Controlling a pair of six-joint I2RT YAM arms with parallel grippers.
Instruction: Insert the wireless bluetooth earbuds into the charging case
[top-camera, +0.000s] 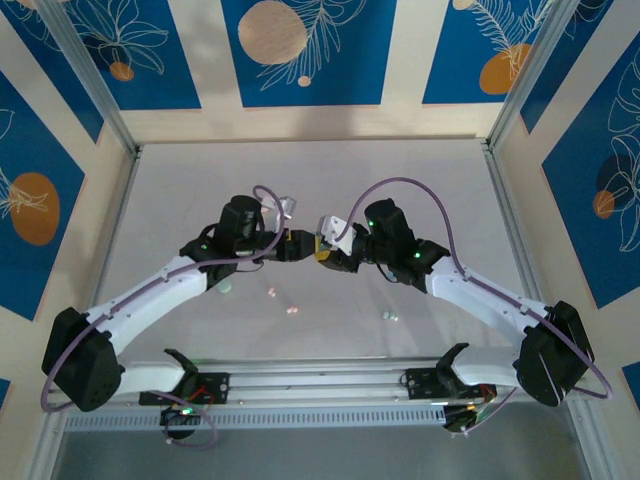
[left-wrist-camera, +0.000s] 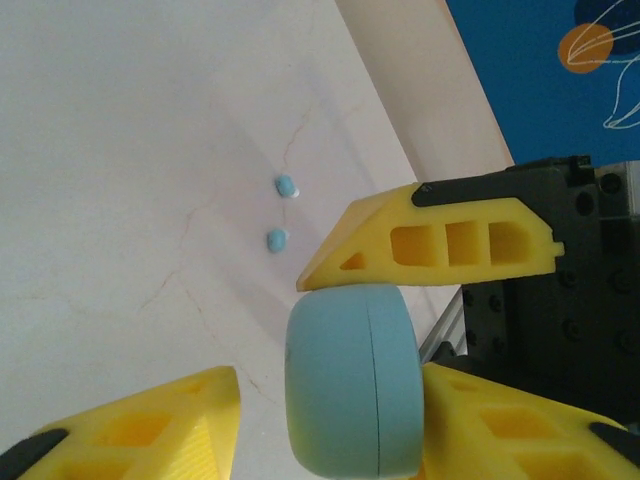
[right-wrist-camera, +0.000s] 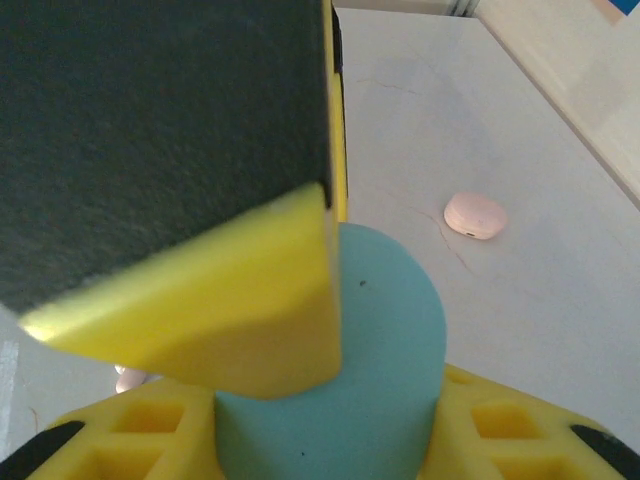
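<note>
1. Your right gripper (right-wrist-camera: 335, 405) is clamped on the pale blue charging case (left-wrist-camera: 345, 385). In its wrist view both yellow fingers (right-wrist-camera: 540, 430) press against the case's sides, and the case appears to be raised off the bench (left-wrist-camera: 130, 150).
2. Your left gripper (left-wrist-camera: 335, 410) is partway open and straddles the same case. One finger touches it and the other stands just apart, with a sliver of bench showing in the gap. I judge that it has no firm hold.
3. The case looks shut. In the left wrist view its seam runs unbroken down the edge, and nothing of the inside shows.
4. Two pale blue earbuds (left-wrist-camera: 286, 186) lie loose on the bench, near each other and well apart from the case.
5. From above, small pinkish specks (top-camera: 292, 308) dot the bench in front of the arms. They are likely more buds, but too small to be sure.
6. A pink case (right-wrist-camera: 476, 216) rests on the bench off to one side, untouched.
7. My judgement is that you are early in the task. The case is lifted and steadied, but no earbud is seated. You have yet to open the lid, pick up each bud and set it into its well.
</note>
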